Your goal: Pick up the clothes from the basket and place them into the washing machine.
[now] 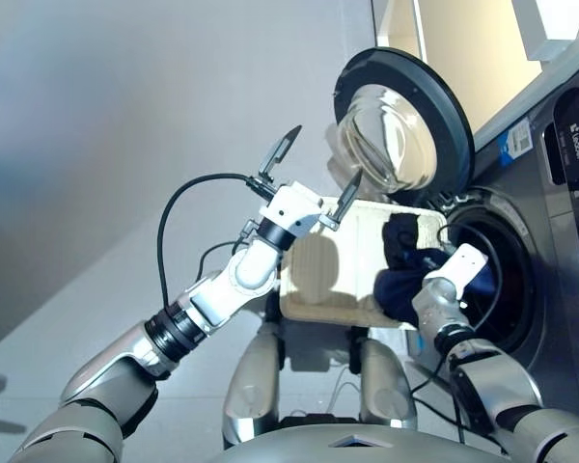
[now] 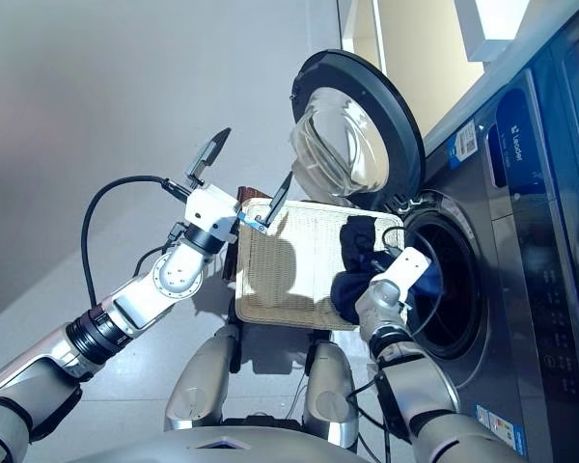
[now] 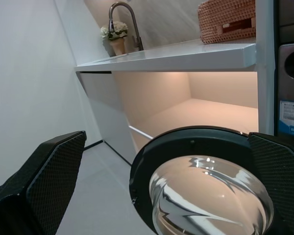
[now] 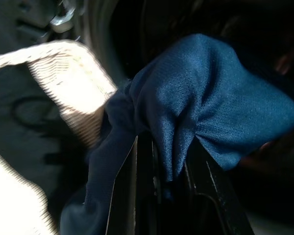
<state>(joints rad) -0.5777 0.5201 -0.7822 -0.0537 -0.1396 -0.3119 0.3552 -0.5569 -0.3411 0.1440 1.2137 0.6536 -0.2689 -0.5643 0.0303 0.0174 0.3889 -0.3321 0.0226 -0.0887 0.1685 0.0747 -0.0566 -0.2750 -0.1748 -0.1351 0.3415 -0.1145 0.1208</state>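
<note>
The cream-white basket [image 1: 328,275] lies in front of the washing machine [image 1: 560,289], by its round drum opening [image 1: 510,289]. A navy blue cloth [image 1: 403,285] hangs over the basket's right end toward the drum. My right gripper [image 4: 161,169] is shut on this cloth at the drum's mouth, the fabric bunched over its fingers. A darker cloth [image 1: 398,234] sits just above it at the basket's far right corner. My left gripper [image 1: 316,174] is open and holds nothing, raised above the basket's left side in front of the open porthole door [image 1: 405,116].
The door swings out to the left of the drum, close to my left fingers. Another dark appliance [image 1: 574,125] is stacked above the machine. Beyond the door, a white counter [image 3: 186,56] carries a tap, a small plant and a brown wicker basket [image 3: 228,19].
</note>
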